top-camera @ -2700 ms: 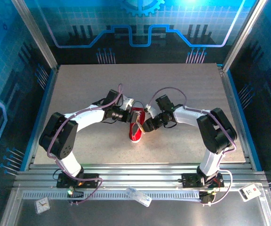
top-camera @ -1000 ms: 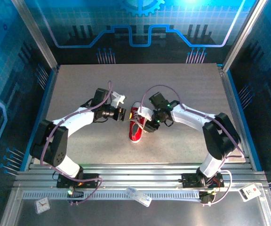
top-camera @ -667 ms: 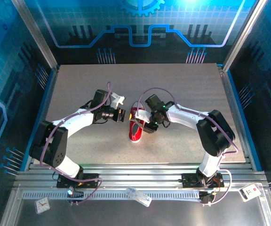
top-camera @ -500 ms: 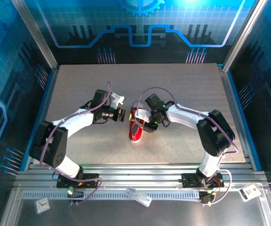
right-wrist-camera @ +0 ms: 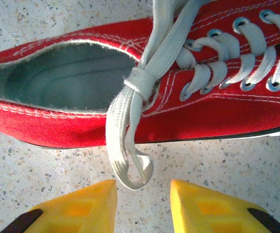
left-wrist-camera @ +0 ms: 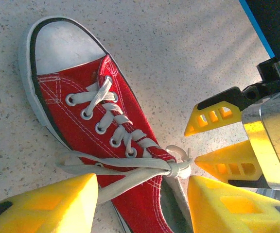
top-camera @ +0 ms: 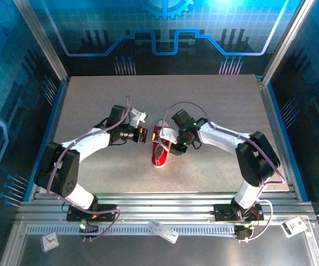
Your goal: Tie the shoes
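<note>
The red sneaker (top-camera: 159, 153) lies mid-table with its white toe cap away from me. In the left wrist view the shoe (left-wrist-camera: 106, 126) has its white laces pulled into a single knot (left-wrist-camera: 172, 168) at the top eyelets, and two strands trail left. My left gripper (left-wrist-camera: 142, 204) is open just left of the shoe, one strand running past its left finger (left-wrist-camera: 47, 206). My right gripper (right-wrist-camera: 142, 208) is open just above the tabletop beside the shoe (right-wrist-camera: 218, 111). A small lace loop (right-wrist-camera: 132, 170) lies just ahead of its gap, hanging from the knot (right-wrist-camera: 139, 80).
The speckled table (top-camera: 109, 100) has free room all around the shoe. Metal frame posts and blue panels wall in the sides and back. The front rail holds small loose items (top-camera: 163, 230). The right gripper's yellow fingers (left-wrist-camera: 213, 116) sit close to the knot in the left wrist view.
Since the oldest frame my left gripper has drawn back a little left of the shoe and my right gripper has shifted alongside its right side. Over the last second both barely move.
</note>
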Tool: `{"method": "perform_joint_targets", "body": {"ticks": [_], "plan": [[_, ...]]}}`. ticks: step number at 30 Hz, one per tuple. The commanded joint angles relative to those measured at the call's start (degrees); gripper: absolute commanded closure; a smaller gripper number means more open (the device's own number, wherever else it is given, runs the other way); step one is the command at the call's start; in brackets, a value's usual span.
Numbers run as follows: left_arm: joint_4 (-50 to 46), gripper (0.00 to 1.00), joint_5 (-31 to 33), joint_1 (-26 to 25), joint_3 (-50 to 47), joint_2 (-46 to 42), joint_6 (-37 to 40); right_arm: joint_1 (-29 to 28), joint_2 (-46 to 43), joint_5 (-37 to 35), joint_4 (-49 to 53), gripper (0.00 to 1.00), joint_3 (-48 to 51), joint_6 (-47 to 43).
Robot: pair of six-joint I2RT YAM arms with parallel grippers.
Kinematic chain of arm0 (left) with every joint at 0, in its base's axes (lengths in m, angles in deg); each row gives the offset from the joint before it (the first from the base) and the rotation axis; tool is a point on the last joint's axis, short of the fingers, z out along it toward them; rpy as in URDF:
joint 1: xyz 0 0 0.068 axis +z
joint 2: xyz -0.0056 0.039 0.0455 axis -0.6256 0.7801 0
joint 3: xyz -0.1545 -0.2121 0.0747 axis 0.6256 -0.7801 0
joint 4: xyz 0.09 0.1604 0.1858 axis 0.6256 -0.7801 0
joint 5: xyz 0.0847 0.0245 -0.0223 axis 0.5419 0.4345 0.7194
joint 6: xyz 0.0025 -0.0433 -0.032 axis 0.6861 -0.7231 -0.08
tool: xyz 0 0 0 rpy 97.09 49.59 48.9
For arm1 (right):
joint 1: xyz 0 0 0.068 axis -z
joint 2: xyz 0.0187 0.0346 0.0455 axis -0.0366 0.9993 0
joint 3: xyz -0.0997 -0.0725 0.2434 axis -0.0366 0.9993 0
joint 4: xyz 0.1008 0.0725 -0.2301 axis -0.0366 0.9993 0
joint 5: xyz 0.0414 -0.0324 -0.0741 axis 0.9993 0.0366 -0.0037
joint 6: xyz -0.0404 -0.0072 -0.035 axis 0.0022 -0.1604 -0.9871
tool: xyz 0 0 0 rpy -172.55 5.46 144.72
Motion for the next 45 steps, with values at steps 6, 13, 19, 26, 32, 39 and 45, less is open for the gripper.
{"method": "perform_joint_targets", "body": {"ticks": [6,13,19,26,32,39,45], "plan": [[0.30,0.48,-1.90,0.51,-0.85,-0.92,-0.60,-1.14,3.25,0.73,1.97,0.67,-4.25,-1.66],[0.03,0.48,-1.72,0.69,-1.15,-1.19,-0.43,-1.47,5.20,1.56,1.80,0.65,-4.78,-2.04],[0.19,0.48,-1.90,0.86,-1.13,-1.10,-0.42,-1.67,5.34,0.50,0.45,0.69,-4.36,-1.78],[0.97,0.48,-2.21,0.86,-1.43,-0.66,-1.04,-1.46,3.10,-0.67,-2.65,1.00,-3.39,-0.40],[2.47,0.47,-2.93,0.13,-1.90,-1.30,1.49,0.91,-0.17,5.33,-6.08,1.00,0.51,3.71],[6.98,0.47,-2.93,-3.79,-4.01,-2.64,11.86,5.92,-1.05,15.79,-6.30,1.00,1.65,8.51],[4.81,0.48,0.35,-7.66,-1.28,-0.56,20.23,8.89,1.36,21.69,-2.86,1.00,-1.06,10.84]]}}
